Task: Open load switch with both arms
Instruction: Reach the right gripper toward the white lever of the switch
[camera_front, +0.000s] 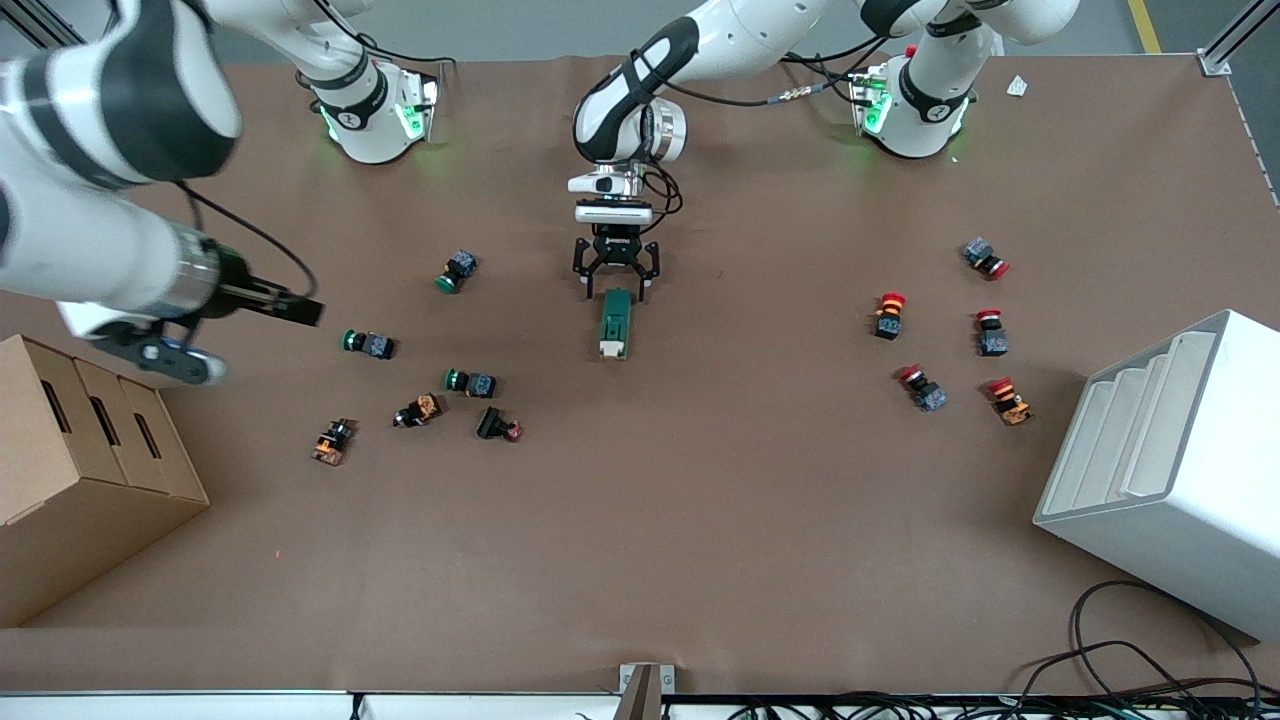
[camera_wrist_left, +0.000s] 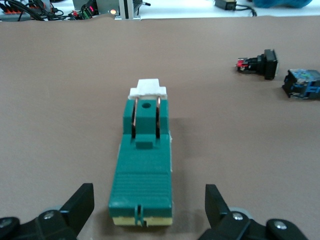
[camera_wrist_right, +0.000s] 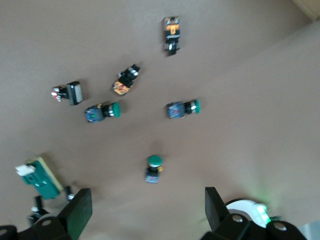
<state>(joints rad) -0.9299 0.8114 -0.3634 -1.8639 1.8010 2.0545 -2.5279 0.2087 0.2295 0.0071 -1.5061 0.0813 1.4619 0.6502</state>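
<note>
Two claws, neither yet gripping. Front view: my left claw (camera_front: 616, 281) hangs spread just above the base-side end of the load switch (camera_front: 615, 323), which lies flat on the worktop (camera_front: 700, 520) at mid-table; its white lever end points away from that claw. My right claw (camera_front: 300, 309) hovers well off toward my right arm's end, high over the green push buttons. Left wrist view: the fingers (camera_wrist_left: 80, 204) straddle the switch (camera_wrist_left: 142, 170) without touching, the lever (camera_wrist_left: 148, 89) apparently unmoved. Right wrist view: this claw (camera_wrist_right: 145, 210) is spread and empty above the green push buttons (camera_wrist_right: 154, 167). I judge that grasping and opening both remain.
</note>
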